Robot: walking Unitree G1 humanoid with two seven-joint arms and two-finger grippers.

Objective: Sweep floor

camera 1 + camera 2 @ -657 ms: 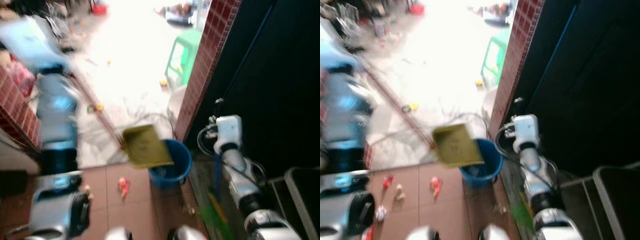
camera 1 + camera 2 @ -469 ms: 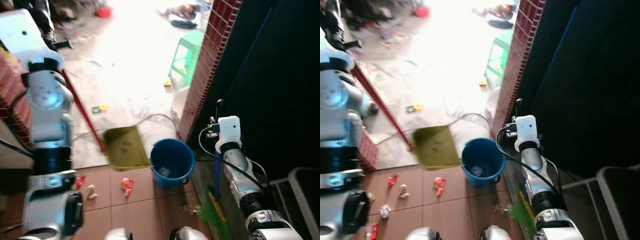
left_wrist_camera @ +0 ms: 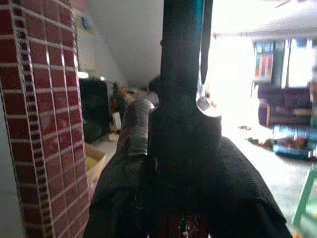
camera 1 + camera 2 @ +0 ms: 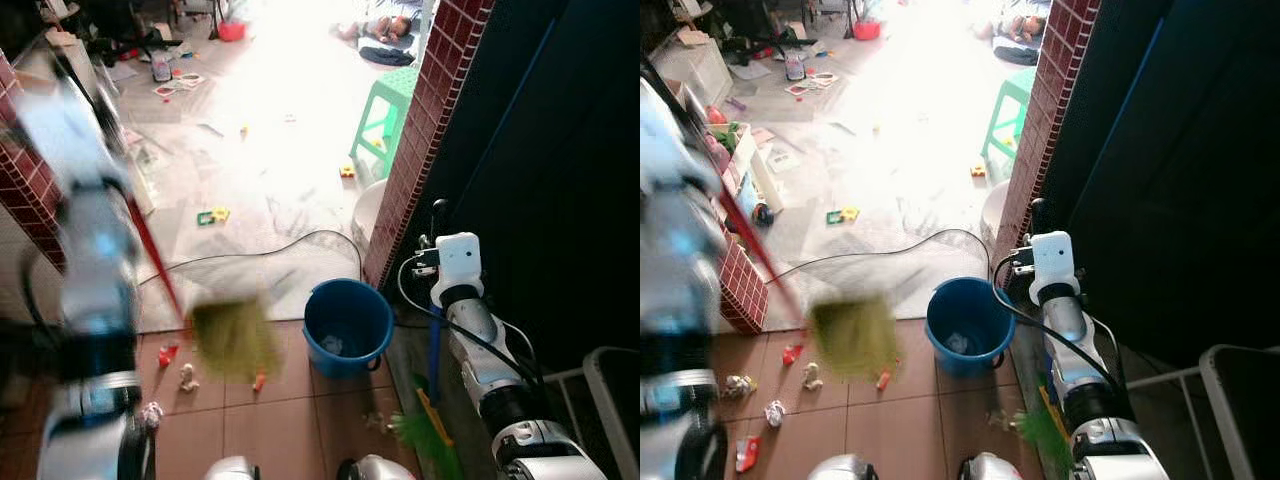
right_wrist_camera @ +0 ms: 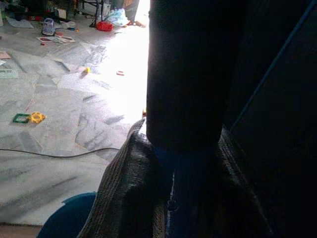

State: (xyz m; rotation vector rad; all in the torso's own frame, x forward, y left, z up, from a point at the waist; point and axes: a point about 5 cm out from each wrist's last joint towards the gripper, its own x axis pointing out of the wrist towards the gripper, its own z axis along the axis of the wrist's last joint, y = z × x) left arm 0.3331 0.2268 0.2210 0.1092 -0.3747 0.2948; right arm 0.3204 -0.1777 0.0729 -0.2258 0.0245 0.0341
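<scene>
Beside the blue bucket (image 4: 348, 318), the left gripper (image 3: 171, 144) grips the blurred dustpan's (image 4: 232, 338) handle.

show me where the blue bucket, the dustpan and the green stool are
blue bucket (image 4: 362, 312): left eye view, on its front rim.
dustpan (image 4: 852, 338): right eye view, middle of the blurred yellow-green pan.
green stool (image 4: 398, 86): left eye view, on its seat top.

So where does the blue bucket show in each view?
Left eye view: blue bucket, lower centre, at the brick pillar's foot.
Right eye view: lower centre, same spot.
Left wrist view: not in it.
Right wrist view: a blue rim at the bottom edge.
Shared landmark: the black cable on the pale floor.
</scene>
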